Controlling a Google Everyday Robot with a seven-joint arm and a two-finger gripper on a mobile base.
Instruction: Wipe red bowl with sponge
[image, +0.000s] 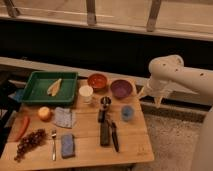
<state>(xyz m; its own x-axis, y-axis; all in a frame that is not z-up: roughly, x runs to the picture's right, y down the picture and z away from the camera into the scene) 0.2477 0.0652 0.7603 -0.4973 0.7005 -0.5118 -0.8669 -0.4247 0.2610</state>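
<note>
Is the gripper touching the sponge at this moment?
Apart. The camera view shows the gripper hanging open and empty by the table's right edge, while the sponge lies near the front left beside the fork.

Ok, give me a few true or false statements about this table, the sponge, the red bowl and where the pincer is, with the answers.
1. The sponge lies beside the fork, near the table edge closest to the camera. True.
2. The pincer grips the sponge. False: it hangs open and empty beyond the side of the table, nearest the purple bowl.
3. The red bowl sits inside the green tray. False: it stands on the table, between the tray and the purple bowl.
4. A pale cloth lies between the green tray and the sponge. True.
</note>
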